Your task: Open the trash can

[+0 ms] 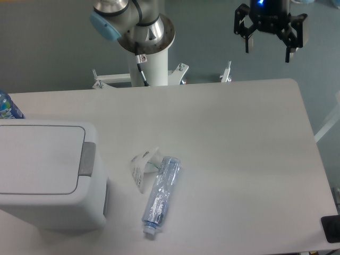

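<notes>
The trash can (45, 178) sits at the far left of the white surface (239, 159). It's big, white & boxy w/ round corners. Its left side runs off the pic edge, so only part shows. The flat lid (37, 158) is down, shut. A grey push tab (88, 158) sits on the lid's right edge. Behind the can, at the left pic edge, a bit of a blue bottle (7, 106) peeks out.

Just right of the can there's a thin strip of bare surface. Then comes a crumpled white paper scrap (142, 167), touching or almost touching a clear plastic bottle (162, 195). The bottle lies on its side, tilted, cap end toward the front edge of the surface. Both are near the can but not touching it.

Behind them, past the back edge of the surface, stands the robot arm base (146, 45), a white post w/ a blue cap on the joint.

Right of the bottle the surface is wide & bare all the way to its right edge and round back-right corner. Lots of room there.

Up at top right the gripper (270, 50) hangs in the air, beyond the back edge, well apart from the can. Its black jaws are spread open w/ nothing between them. A blue light glows on top of it.

A small dark thing (332, 228) sits at the bottom right corner; can't tell what it is.
</notes>
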